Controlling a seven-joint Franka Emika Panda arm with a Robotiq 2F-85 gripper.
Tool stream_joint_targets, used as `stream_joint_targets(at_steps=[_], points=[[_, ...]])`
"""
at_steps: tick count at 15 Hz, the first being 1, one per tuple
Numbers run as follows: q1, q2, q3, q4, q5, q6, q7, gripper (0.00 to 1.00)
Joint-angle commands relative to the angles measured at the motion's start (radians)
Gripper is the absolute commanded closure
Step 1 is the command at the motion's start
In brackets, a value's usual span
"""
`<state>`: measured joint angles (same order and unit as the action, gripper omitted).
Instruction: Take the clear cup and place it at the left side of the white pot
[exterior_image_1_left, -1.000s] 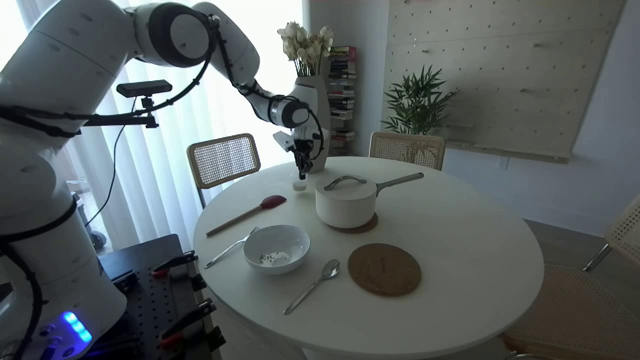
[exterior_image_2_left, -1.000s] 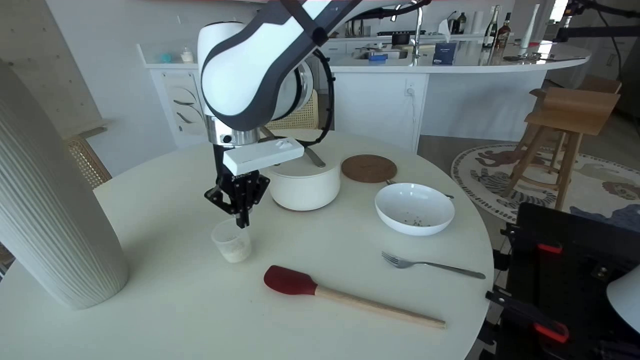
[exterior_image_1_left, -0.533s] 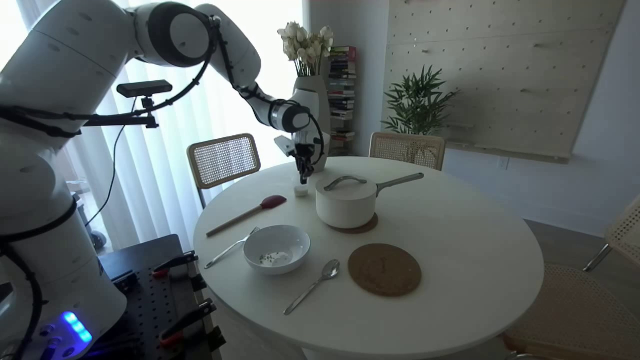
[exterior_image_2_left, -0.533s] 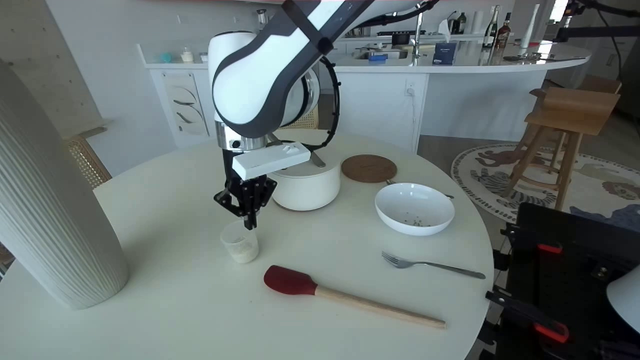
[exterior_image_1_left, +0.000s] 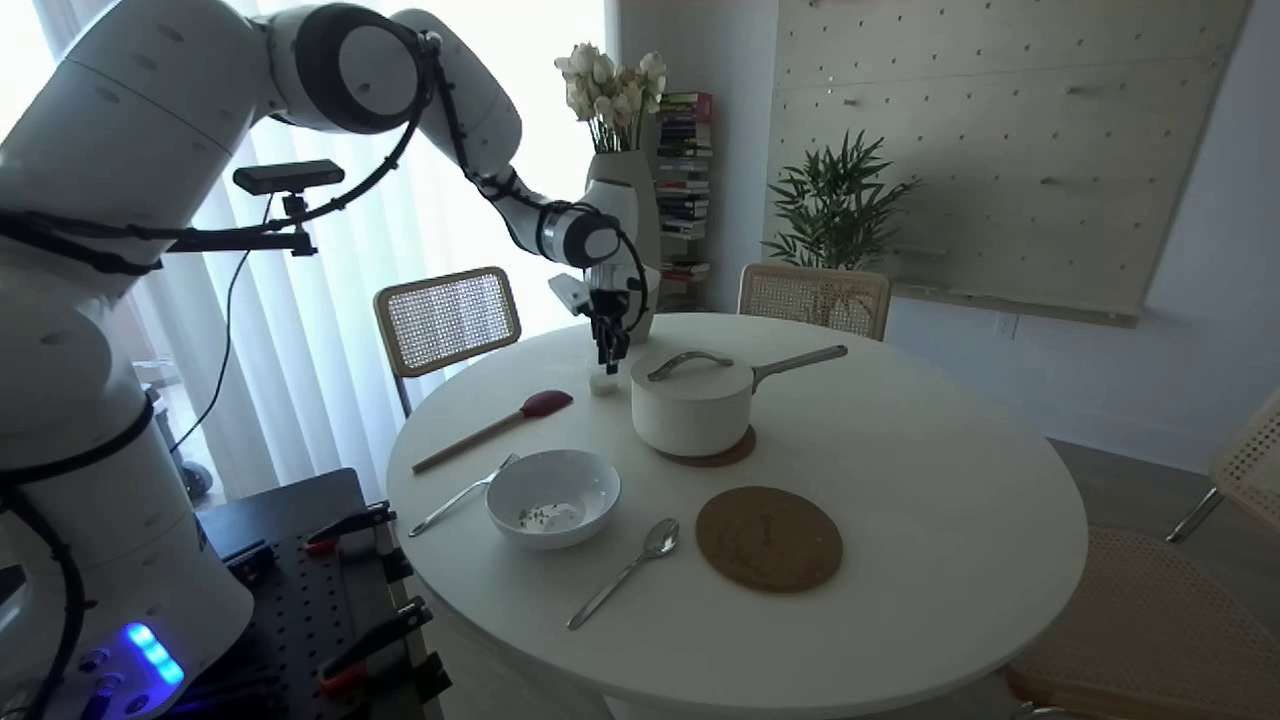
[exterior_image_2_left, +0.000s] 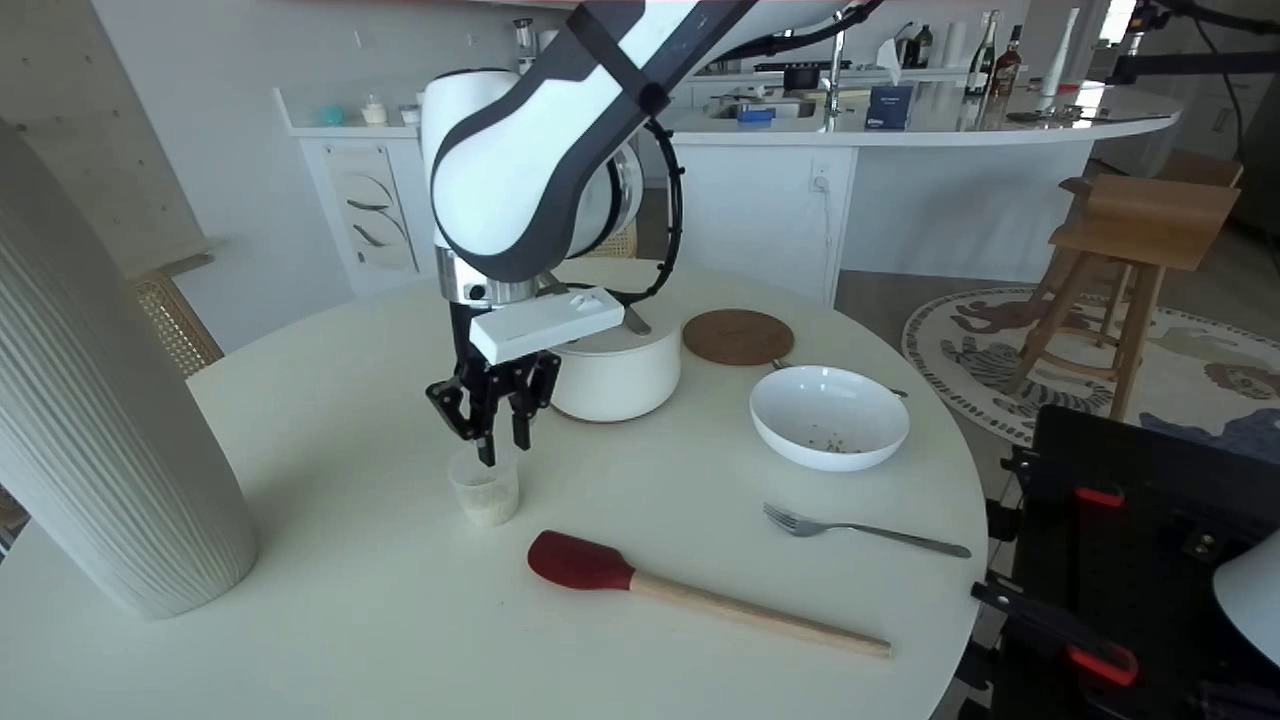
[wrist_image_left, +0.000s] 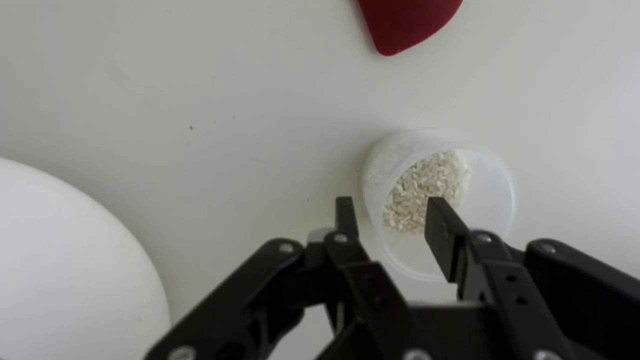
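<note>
The clear cup (exterior_image_1_left: 602, 384) stands upright on the table, left of the white pot (exterior_image_1_left: 690, 412) in an exterior view, with a gap between them. The cup also shows in an exterior view (exterior_image_2_left: 486, 492) and in the wrist view (wrist_image_left: 425, 195), with whitish grains inside. The pot's lid fills the lower left of the wrist view (wrist_image_left: 75, 270). My gripper (wrist_image_left: 390, 204) is open at the cup's rim: one fingertip is over the cup's mouth, the other outside its wall. In both exterior views the gripper (exterior_image_1_left: 612, 366) (exterior_image_2_left: 505, 450) points down at the cup.
A red spatula (exterior_image_2_left: 580, 562) lies near the cup. A tall ribbed vase (exterior_image_2_left: 120, 420) stands behind it. A white bowl (exterior_image_1_left: 553, 500), a fork (exterior_image_1_left: 465, 495), a spoon (exterior_image_1_left: 625, 573) and a cork trivet (exterior_image_1_left: 768, 540) are further off on the round table (exterior_image_1_left: 930, 560).
The gripper and cup moved together a short way towards the spatula. The fingers, closed together at the cup's rim before, are now spread apart.
</note>
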<state>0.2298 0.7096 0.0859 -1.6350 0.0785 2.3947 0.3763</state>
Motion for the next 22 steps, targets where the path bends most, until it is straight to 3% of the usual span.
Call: stream_joint_targets(at_steps=[1, 4, 5, 11, 16, 22], points=[[0.017, -0.038, -0.012, -0.031, 0.006, 0.007, 0.009, 0.25], [0.031, -0.072, -0.026, -0.047, -0.009, -0.004, 0.029, 0.03], [0.038, -0.09, -0.036, -0.058, -0.016, -0.003, 0.044, 0.0], [0.083, -0.253, -0.086, -0.2, -0.08, 0.036, 0.141, 0.0], [0.123, -0.463, -0.128, -0.447, -0.196, 0.153, 0.342, 0.0], [0.075, -0.685, -0.083, -0.681, -0.344, 0.166, 0.525, 0.0]])
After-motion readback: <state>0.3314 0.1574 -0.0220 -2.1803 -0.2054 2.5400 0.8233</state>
